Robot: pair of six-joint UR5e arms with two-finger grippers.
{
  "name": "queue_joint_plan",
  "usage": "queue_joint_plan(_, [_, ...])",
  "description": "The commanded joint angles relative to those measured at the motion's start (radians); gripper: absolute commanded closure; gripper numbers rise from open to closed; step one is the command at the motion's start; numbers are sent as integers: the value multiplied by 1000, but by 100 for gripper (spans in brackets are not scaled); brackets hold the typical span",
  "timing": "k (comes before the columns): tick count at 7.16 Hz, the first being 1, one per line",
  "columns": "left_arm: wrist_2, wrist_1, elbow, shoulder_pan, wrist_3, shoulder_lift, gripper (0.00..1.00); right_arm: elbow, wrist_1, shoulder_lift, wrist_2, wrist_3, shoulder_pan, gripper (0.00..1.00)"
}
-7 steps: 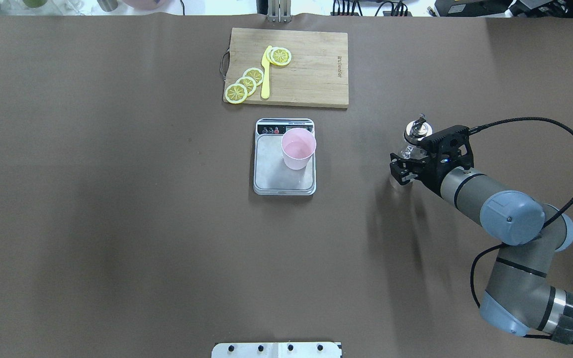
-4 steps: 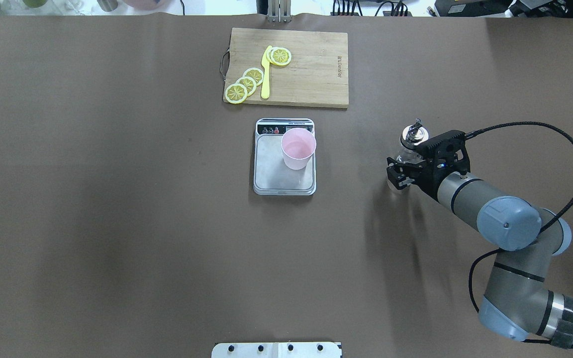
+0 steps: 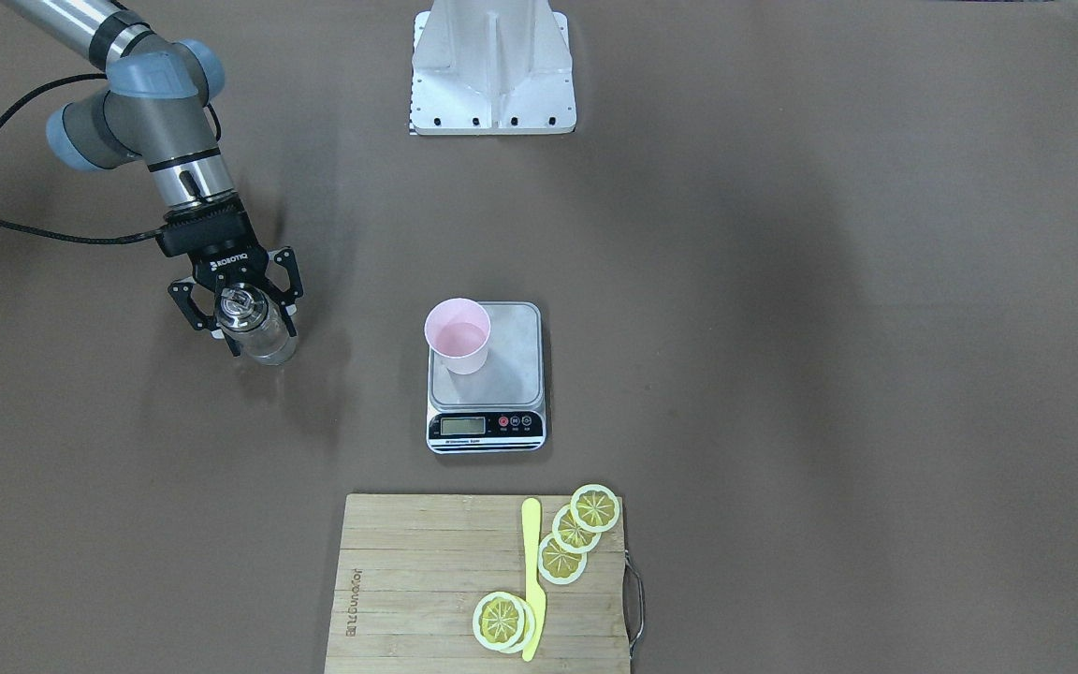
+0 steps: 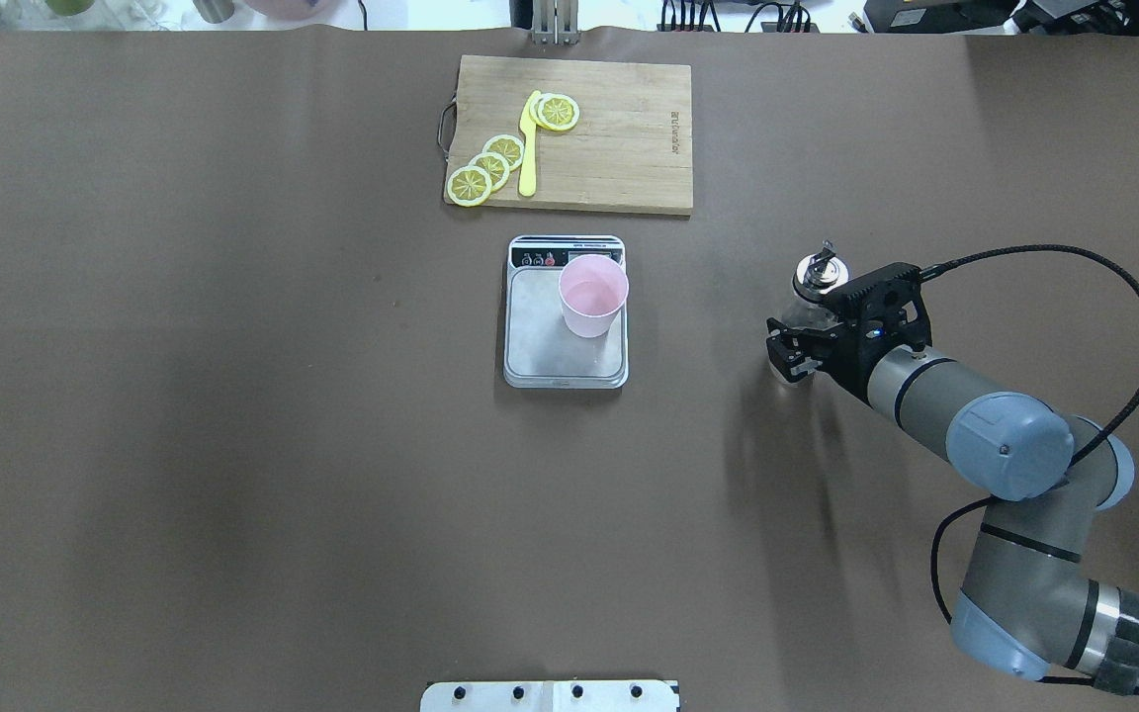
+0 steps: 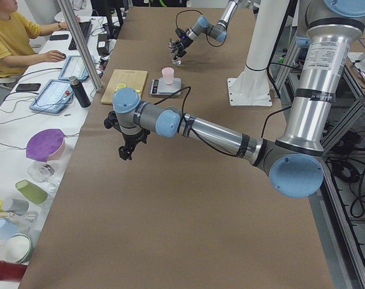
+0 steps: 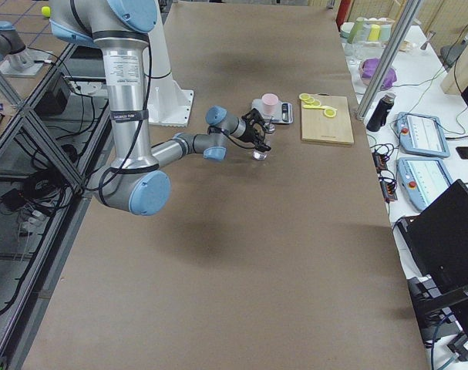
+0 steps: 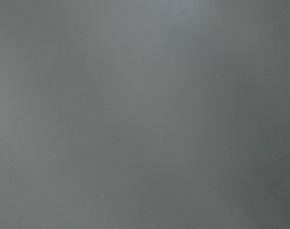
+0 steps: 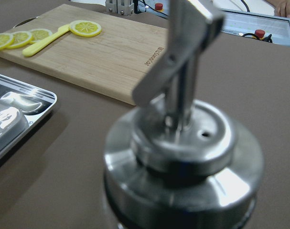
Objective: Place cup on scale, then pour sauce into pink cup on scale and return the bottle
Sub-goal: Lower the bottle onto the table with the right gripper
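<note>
The bottle (image 3: 249,323) is gripped upright in the closed right hand (image 3: 261,337), near the worktop (image 3: 782,281). The cup (image 3: 458,346) stands on the scale (image 3: 516,374), well to the hand's left. The bottle's return seems underway; set-down and release are needed.

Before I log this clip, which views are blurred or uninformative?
Right wrist view: the bottle fills the frame, blurred, with bright glints on its metal cap; the cutting board behind is sharper. Left wrist view: only plain brown table.
</note>
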Motion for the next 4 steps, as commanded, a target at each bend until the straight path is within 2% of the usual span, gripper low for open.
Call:
queue_joint_plan(1, [0,0,0,0,0,-1,1,-3,0,0,6,-31,0,45])
queue_joint_plan(4, [2,2,0,0,0,-4,1,1,0,1,8,-56,1,27])
